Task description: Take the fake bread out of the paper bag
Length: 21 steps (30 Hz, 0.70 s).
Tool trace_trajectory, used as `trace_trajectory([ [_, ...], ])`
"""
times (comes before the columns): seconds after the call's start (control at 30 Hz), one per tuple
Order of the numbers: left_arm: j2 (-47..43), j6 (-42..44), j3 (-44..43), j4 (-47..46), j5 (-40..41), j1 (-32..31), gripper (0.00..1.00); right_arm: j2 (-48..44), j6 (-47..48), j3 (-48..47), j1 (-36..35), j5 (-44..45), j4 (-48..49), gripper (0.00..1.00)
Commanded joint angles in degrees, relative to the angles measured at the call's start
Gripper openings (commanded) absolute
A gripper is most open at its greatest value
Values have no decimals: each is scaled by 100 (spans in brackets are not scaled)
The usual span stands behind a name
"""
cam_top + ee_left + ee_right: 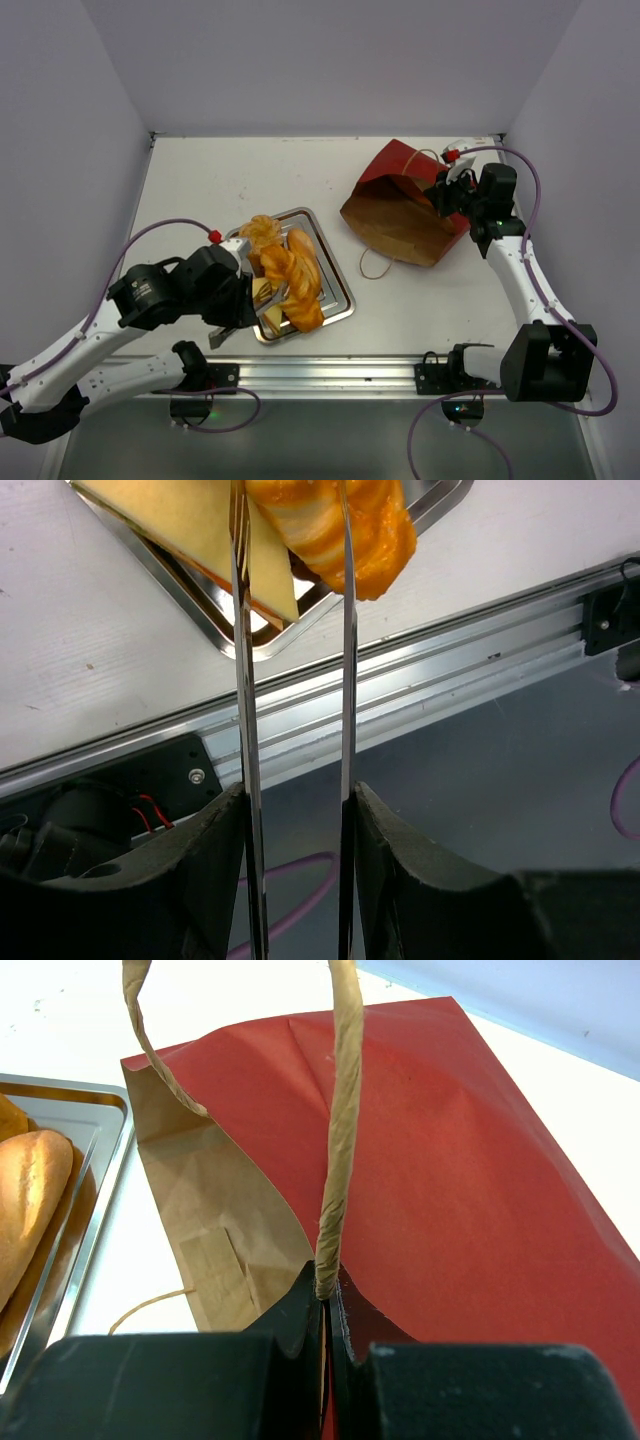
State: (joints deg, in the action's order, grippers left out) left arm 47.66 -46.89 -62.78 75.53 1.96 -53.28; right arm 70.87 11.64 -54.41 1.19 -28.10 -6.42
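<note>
**Q:** What was on the table, from left to right, and how many of each?

**A:** On the left there was one shiny silver metal tray (330,262), rectangular with rounded corners. I could count at least four pieces of fake bread in it, all glossy: one crinkled golden piece at the far end, one twisted braided loaf in the middle, one smooth baguette along its right side, and one flat pale yellow wedge (190,525) at the near corner. On the right one paper bag (400,205) lay on its side, well apart from the tray. It was dark red outside and creased brown inside.

**Q:** Where were your fingers?

**A:** My left gripper (293,510) reached over the tray's near corner. Its two thin metal fingers (245,730) were spread apart. One crossed the wedge and the other crossed the braided loaf, and neither clamped anything. My right gripper (327,1295) was pressed together on the bag, pinching one twisted tan string handle (340,1130) at the bag's edge. The second handle (372,262) lay looped on the table.
</note>
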Motion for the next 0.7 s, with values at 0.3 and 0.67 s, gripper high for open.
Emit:
trace_trajectory([
  [0.3, -169, -127, -629, -3, -134, -7, 46, -3, -13, -26, 22, -99, 70, 0],
  [0.67, -73, 31, -1053, -915, -932, -16, 41, -3, -13, -43, 22, -99, 61, 0],
])
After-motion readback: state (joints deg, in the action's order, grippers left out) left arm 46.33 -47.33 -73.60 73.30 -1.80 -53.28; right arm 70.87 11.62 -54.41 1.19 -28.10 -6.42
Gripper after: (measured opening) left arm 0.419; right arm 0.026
